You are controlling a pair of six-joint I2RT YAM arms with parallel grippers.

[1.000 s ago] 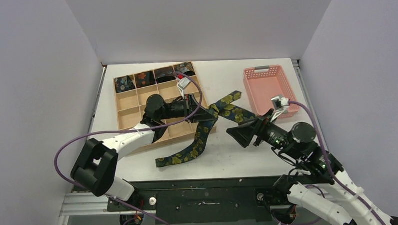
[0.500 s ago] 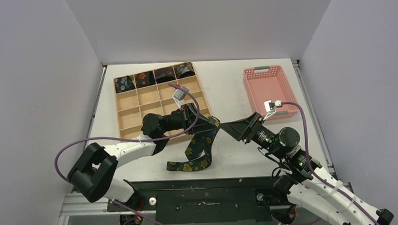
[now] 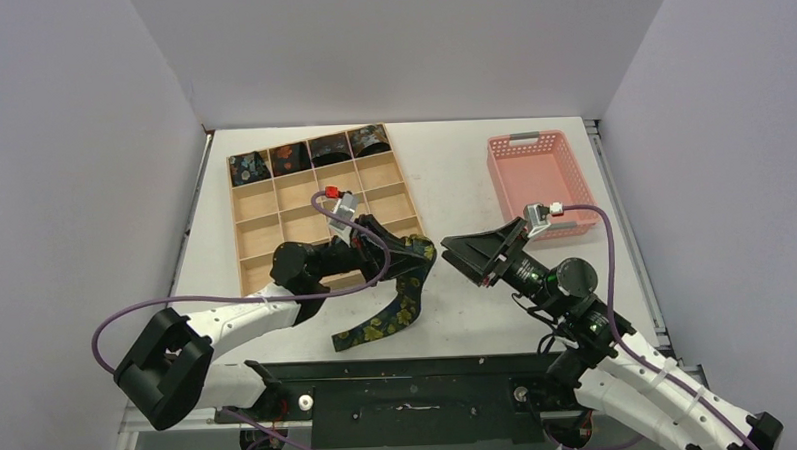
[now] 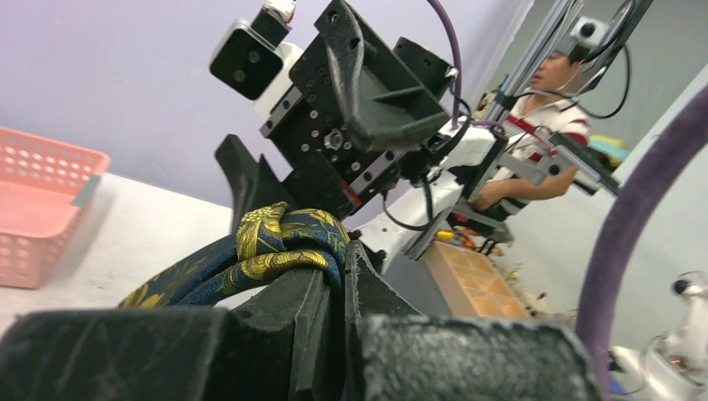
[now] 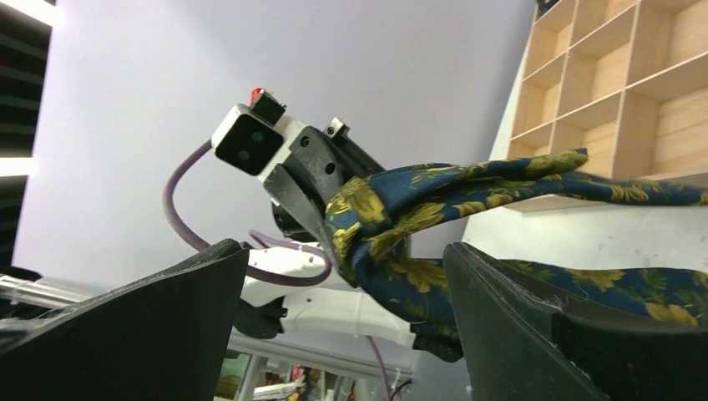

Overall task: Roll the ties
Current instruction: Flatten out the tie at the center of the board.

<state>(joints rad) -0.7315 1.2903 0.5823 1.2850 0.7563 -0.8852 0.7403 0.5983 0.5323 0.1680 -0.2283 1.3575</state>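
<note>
Presently one tie (image 3: 395,307) is unrolled. It is dark navy fabric with a yellow and green floral print, a long narrow strip doubled over on itself. The folded part is bunched into a tight knuckle and raised off the table (image 3: 452,163), just off the near right corner of the tray (image 3: 257,202). From the fold the strip slopes down toward the near edge, and its lower end lies flat on the table in front of the tray. In the right wrist view two strands leave the bunch, one above the other.

Four coils (image 3: 284,157) of similar dark printed fabric sit in the back row of the tray, one per compartment.

Left gripper (image 3: 411,248): closed, clamping the bunched fold. The left wrist view shows its fingers (image 4: 284,322) pressed together, with the fabric bulging out above them.

Right gripper (image 3: 464,261): jaws spread wide, holding nothing. It faces the left gripper, level with the fold and just beside it. In the right wrist view the bunch appears in the gap between the two fingers (image 5: 518,317); contact cannot be confirmed from that view. Overhead, a narrow gap separates the fingertips from the tie.

The basket (image 3: 500,176) stands at the far right, well apart from the tie.
</note>
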